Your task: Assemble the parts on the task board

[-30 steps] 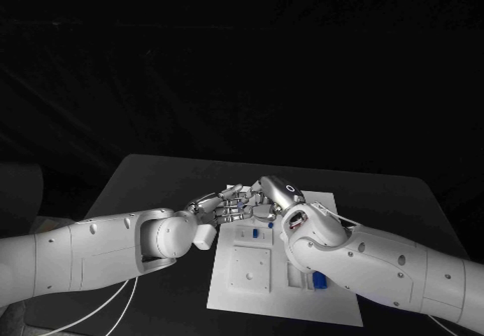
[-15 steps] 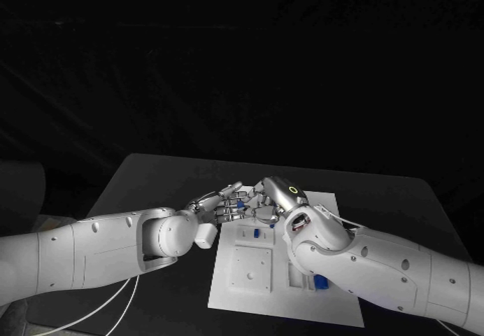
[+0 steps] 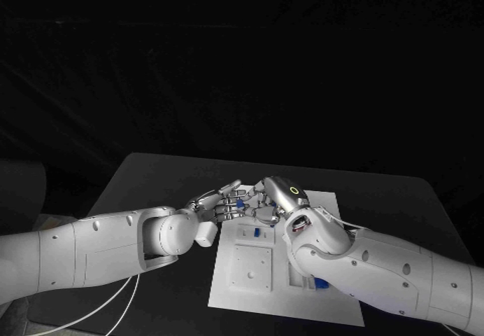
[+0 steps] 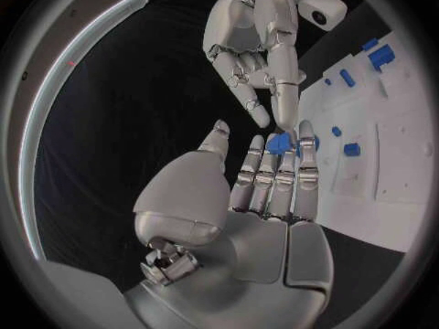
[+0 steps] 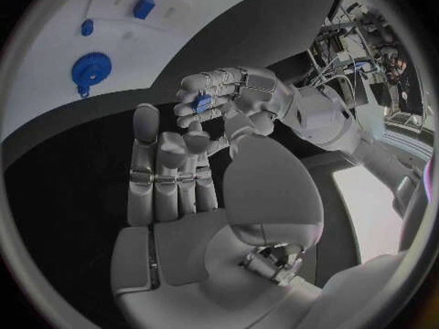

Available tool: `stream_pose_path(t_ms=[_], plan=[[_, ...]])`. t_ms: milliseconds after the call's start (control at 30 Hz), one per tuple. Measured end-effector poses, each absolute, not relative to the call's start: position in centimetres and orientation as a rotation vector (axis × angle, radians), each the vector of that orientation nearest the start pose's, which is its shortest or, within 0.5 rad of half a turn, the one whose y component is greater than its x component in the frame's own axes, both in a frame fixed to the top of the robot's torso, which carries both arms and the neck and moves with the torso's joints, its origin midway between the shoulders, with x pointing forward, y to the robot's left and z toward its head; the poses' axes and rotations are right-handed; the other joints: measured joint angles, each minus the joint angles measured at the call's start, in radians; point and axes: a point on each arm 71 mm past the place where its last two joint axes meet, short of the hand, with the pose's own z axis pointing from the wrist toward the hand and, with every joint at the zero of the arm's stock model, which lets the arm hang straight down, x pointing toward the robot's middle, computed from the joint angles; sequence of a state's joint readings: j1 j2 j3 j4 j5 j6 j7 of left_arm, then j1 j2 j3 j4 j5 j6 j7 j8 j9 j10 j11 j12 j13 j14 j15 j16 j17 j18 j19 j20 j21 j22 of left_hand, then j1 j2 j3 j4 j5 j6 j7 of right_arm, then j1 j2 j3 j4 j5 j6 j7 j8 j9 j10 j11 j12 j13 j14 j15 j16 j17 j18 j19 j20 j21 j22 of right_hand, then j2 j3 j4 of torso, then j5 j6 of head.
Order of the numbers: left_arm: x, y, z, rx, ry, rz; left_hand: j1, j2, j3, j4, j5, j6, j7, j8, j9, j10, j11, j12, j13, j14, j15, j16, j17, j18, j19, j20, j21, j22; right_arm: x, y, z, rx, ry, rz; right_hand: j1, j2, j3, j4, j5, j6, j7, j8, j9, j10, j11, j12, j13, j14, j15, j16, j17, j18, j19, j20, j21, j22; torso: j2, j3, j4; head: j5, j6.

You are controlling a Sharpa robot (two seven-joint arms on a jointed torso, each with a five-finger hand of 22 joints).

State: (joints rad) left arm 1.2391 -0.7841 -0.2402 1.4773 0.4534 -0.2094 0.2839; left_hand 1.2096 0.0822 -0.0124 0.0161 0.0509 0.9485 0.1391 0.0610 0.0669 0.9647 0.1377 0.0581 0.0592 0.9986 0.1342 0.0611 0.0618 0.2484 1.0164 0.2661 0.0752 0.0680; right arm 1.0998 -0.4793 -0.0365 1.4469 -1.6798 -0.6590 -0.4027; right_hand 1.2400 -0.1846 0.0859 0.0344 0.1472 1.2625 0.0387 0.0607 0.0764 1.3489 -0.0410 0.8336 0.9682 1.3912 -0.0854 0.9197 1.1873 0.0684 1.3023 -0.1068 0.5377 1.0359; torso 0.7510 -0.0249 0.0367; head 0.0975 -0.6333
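My left hand [image 3: 217, 201] hovers over the far left corner of the white task board [image 3: 252, 280] and holds a small blue part [image 4: 279, 143] at its fingertips. The right wrist view shows the same part [image 5: 203, 104] in the curled fingers of the left hand [image 5: 229, 95]. My right hand [image 3: 274, 197] faces it fingertip to fingertip. The fingers of the right hand [image 4: 260, 44] point down at the part and hold nothing. Other blue parts [image 3: 257, 232] lie on the board beneath both hands, among them a blue gear [image 5: 91, 69].
The board lies on the black table [image 3: 151, 182], with bare tabletop to its left and behind it. My right forearm [image 3: 373, 266] lies across the board's right side. A white cable [image 3: 121, 308] hangs under my left arm.
My right hand and forearm have barely moved. The left hand stays in place with the blue part at its fingertips.
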Motion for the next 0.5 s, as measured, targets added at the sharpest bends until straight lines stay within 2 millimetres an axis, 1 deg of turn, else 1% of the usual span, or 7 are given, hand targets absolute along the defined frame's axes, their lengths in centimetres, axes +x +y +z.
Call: stream_pose_path(t_ms=[67, 133, 167, 233, 300, 400, 500], plan=[[47.24, 19.82, -24.97, -1.698, 1.576, -1.510, 0.000, 0.000, 0.000, 0.000, 0.000, 0.000, 0.000, 0.000, 0.000, 0.000, 0.000, 0.000, 0.000, 0.000, 0.000, 0.000, 0.000, 0.000, 0.000, 0.000, 0.000, 0.000, 46.25, -5.14, -20.40, -0.045, 1.405, 0.714, 0.000, 0.000, 0.000, 0.000, 0.000, 0.004, -0.003, 0.000, 0.000, 0.000, 0.000, 0.007, 0.003, 0.000, 0.000, 0.008, 0.003, 0.000, 0.000, 0.000, 0.000, 0.006, 0.000, -0.0001, 0.0000, 0.000, 0.000], [47.23, 19.81, -24.97, -1.699, 1.575, -1.509, 0.000, 0.000, 0.000, 0.000, 0.000, 0.000, 0.000, 0.000, 0.000, -0.001, 0.001, 0.000, 0.000, 0.000, 0.000, 0.000, 0.000, 0.000, 0.000, 0.000, 0.000, 0.000, 46.19, -5.01, -20.53, -0.049, 1.405, 0.713, 0.000, 0.000, 0.005, -0.005, 0.000, 0.009, -0.001, 0.000, 0.000, 0.000, 0.000, 0.013, 0.008, 0.000, 0.000, 0.013, 0.007, 0.000, 0.000, 0.000, -0.004, 0.013, 0.000, -0.0001, 0.0000, 0.000, 0.000], [47.23, 19.80, -24.97, -1.699, 1.574, -1.509, 0.000, 0.000, 0.000, 0.000, 0.000, 0.000, 0.000, 0.000, 0.000, -0.004, 0.004, 0.000, 0.000, 0.000, 0.000, 0.000, 0.000, 0.000, 0.000, 0.000, 0.000, 0.000, 46.15, -4.94, -20.61, -0.051, 1.406, 0.713, 0.000, 0.000, 0.008, -0.008, 0.000, 0.012, -0.005, 0.000, 0.000, 0.004, -0.004, 0.019, 0.011, 0.000, 0.000, 0.019, 0.010, 0.000, 0.000, 0.000, -0.004, 0.018, 0.000, -0.0002, 0.0001, 0.000, -0.001], [47.22, 19.75, -24.96, -1.699, 1.574, -1.509, 0.000, 0.000, 0.000, 0.000, 0.000, 0.000, 0.000, 0.000, 0.000, -0.004, 0.004, 0.000, 0.000, 0.000, 0.000, 0.000, 0.000, 0.000, -0.004, 0.004, 0.000, 0.000, 46.06, -4.83, -20.80, -0.056, 1.408, 0.712, 0.000, 0.000, 0.008, -0.008, 0.000, 0.013, -0.005, 0.000, 0.000, 0.004, -0.004, 0.021, 0.012, 0.000, 0.000, 0.019, 0.010, 0.000, 0.000, 0.000, -0.004, 0.020, 0.000, -0.0003, 0.0001, -0.001, -0.002], [47.19, 19.71, -24.96, -1.700, 1.574, -1.510, 0.000, 0.000, 0.000, 0.000, 0.000, 0.000, 0.000, 0.000, 0.000, -0.004, 0.004, 0.000, 0.000, 0.000, 0.000, 0.000, 0.000, 0.000, -0.004, 0.004, 0.000, 0.000, 46.01, -4.75, -20.94, -0.059, 1.409, 0.711, 0.000, 0.000, 0.008, -0.008, 0.000, 0.012, -0.005, 0.000, 0.000, 0.004, -0.004, 0.021, 0.013, 0.000, 0.000, 0.019, 0.011, 0.000, 0.000, 0.000, -0.008, 0.024, 0.000, -0.0004, 0.0006, -0.001, -0.005], [47.17, 19.68, -24.95, -1.700, 1.573, -1.509, 0.000, 0.000, 0.000, 0.000, 0.000, 0.000, 0.000, 0.000, 0.000, -0.004, 0.004, 0.000, 0.000, 0.000, 0.000, 0.000, 0.000, 0.000, -0.004, 0.004, 0.000, 0.000, 45.99, -4.70, -21.03, -0.063, 1.409, 0.708, 0.000, 0.000, 0.008, -0.008, 0.000, 0.012, -0.005, 0.000, 0.000, 0.004, -0.004, 0.021, 0.014, 0.000, 0.000, 0.019, 0.012, 0.000, 0.000, 0.000, -0.012, 0.030, 0.001, -0.0004, 0.0008, 0.000, -0.006], [47.11, 19.64, -24.94, -1.701, 1.574, -1.510, 0.000, 0.000, 0.000, 0.000, 0.000, 0.000, 0.000, 0.000, 0.000, -0.004, 0.004, 0.000, 0.000, 0.000, 0.000, 0.000, 0.000, 0.000, -0.004, 0.004, 0.000, 0.000, 46.05, -4.73, -21.10, -0.067, 1.408, 0.702, 0.000, 0.000, 0.008, -0.008, 0.000, 0.012, -0.005, 0.000, 0.000, 0.004, -0.004, 0.021, 0.014, 0.000, 0.000, 0.019, 0.012, 0.000, 0.004, -0.004, -0.012, 0.033, 0.001, -0.0006, 0.0010, 0.000, -0.008]])
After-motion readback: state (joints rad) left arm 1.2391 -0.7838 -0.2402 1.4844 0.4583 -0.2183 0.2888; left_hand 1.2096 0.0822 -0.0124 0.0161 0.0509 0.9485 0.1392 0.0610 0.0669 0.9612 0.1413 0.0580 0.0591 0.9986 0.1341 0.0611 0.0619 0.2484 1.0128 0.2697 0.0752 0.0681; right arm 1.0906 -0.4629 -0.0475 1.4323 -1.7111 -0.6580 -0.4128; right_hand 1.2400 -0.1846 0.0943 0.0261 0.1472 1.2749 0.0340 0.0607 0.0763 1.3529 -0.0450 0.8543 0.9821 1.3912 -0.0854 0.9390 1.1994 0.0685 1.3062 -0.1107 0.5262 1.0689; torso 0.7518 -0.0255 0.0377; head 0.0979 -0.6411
